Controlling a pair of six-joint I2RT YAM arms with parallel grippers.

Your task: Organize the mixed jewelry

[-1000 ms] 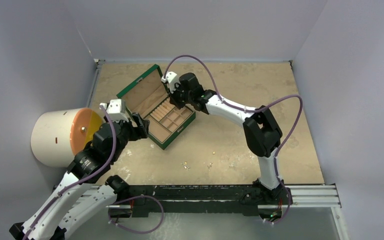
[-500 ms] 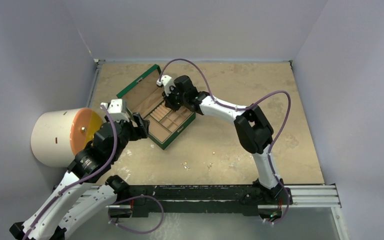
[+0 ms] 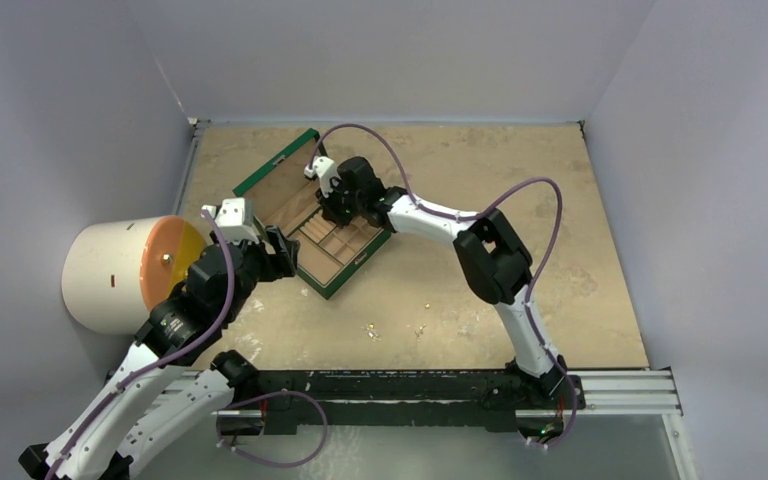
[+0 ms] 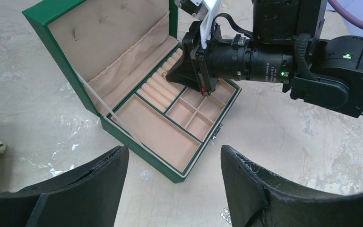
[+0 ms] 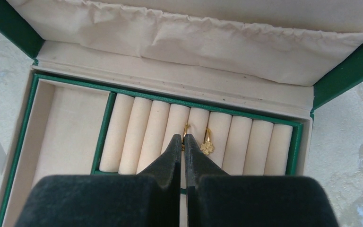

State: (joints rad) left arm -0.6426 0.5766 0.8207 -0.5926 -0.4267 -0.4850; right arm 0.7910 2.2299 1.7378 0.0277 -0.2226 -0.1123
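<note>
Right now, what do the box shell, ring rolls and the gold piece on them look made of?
Box shell: likely green leatherette over board, matte, crisp edges. Ring rolls: cream suede-like fabric, soft nap, padded curves. Gold piece: gold-toned metal, shiny glint; plated or solid unclear.

loose jewelry [image 3: 371,329] tiny, shapes indistinct

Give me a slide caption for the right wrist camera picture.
Shut right pincer over the ring rolls of an open green box, beside a gold clover charm.
</note>
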